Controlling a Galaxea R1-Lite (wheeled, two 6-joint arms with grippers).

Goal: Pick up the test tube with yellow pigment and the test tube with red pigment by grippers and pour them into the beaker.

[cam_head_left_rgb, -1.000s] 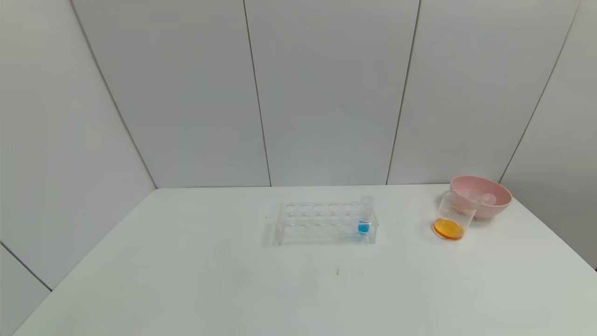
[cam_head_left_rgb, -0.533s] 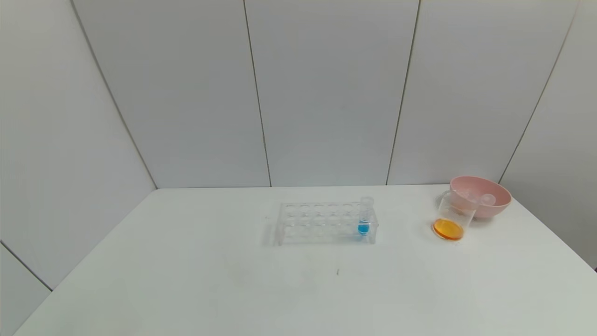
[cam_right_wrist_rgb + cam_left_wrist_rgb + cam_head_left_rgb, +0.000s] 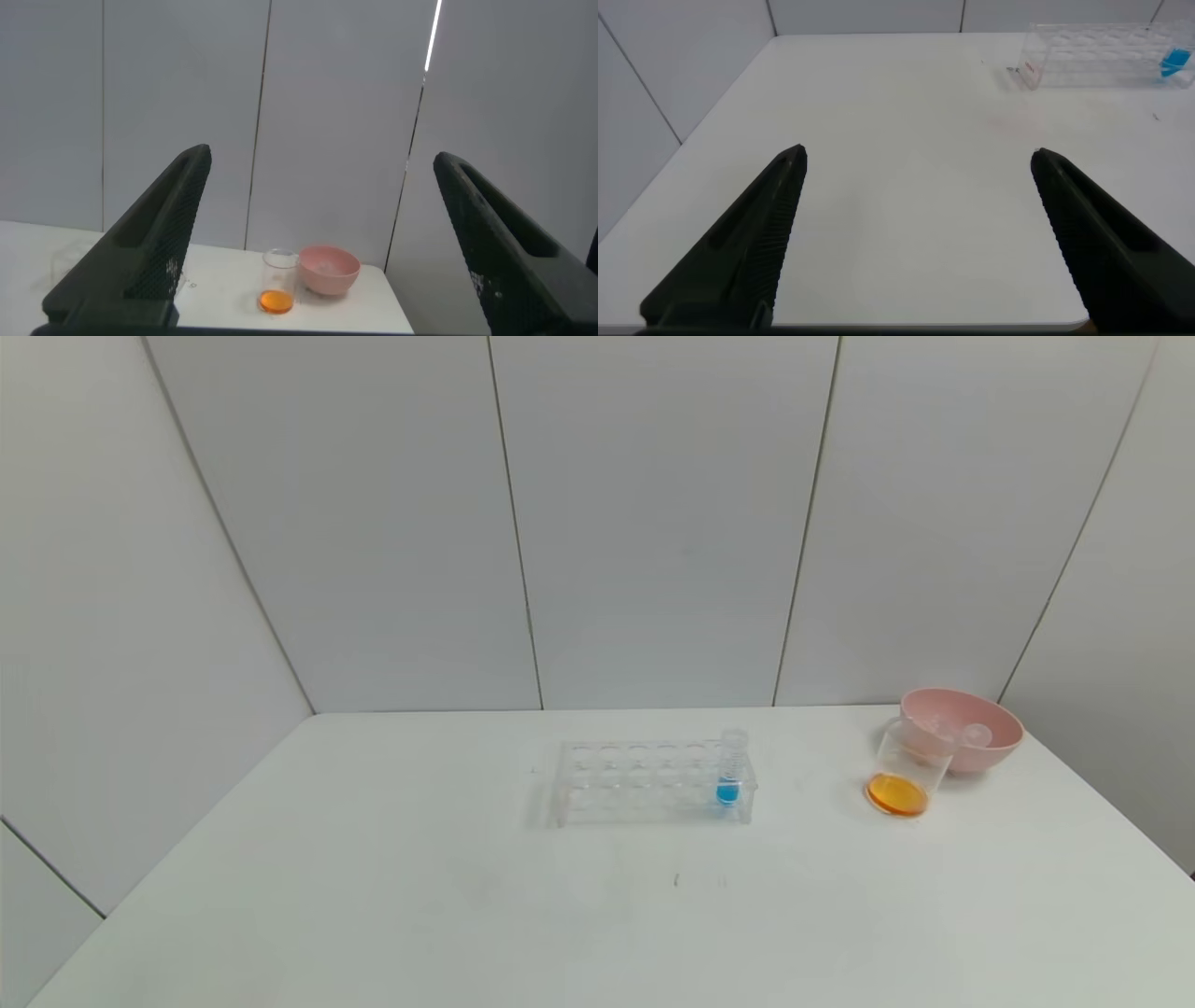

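The clear beaker (image 3: pixel 907 770) stands at the table's right with orange liquid in its bottom; it also shows in the right wrist view (image 3: pixel 278 282). No tube with yellow or red liquid shows; two clear tubes (image 3: pixel 971 735) lie in the pink bowl (image 3: pixel 988 747). A clear rack (image 3: pixel 644 782) at the table's middle holds one blue-liquid tube (image 3: pixel 730 775). Neither arm shows in the head view. My left gripper (image 3: pixel 918 163) is open and empty above the table's near left. My right gripper (image 3: pixel 322 163) is open and empty, facing the beaker from a distance.
The pink bowl also shows in the right wrist view (image 3: pixel 329 269), just behind the beaker. The rack shows in the left wrist view (image 3: pixel 1092 56) with the blue tube (image 3: pixel 1174 63) at its end. Grey wall panels close the back and sides.
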